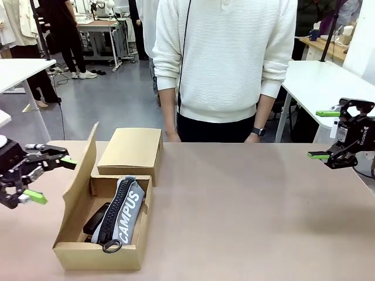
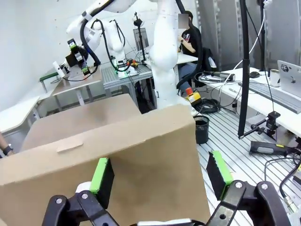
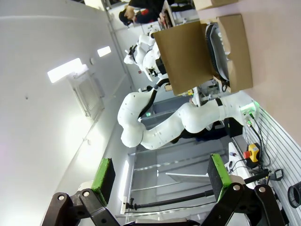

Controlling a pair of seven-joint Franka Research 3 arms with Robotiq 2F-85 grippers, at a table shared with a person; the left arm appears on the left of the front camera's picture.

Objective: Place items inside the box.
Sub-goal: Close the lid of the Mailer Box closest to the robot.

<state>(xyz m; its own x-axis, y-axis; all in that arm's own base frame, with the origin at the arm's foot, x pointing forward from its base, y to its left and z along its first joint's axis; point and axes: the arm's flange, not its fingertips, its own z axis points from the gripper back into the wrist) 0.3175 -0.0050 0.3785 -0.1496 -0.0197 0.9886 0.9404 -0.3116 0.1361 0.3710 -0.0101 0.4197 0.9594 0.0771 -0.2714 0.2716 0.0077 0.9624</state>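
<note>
The left gripper point(image 1: 44, 175) hovers above the table's point(image 1: 246, 205) left edge with its green-padded fingers spread apart and nothing between them. Just beside it stands the raised flap lid of the box point(image 1: 96, 254), an open brown cardboard box near the table's front left corner. Inside the box lies the grey pouch point(image 1: 124, 215) printed "CAMPUS", with a black item point(image 1: 94, 221), too hidden to identify, beside it. A smaller closed cardboard box point(image 1: 130, 151) touches the open box's far side. The right gripper point(image 1: 323, 134) hangs at the table's right edge, its fingers also wide apart and empty. A person point(image 1: 225, 64) in a white sweater stands at the far edge.
</note>
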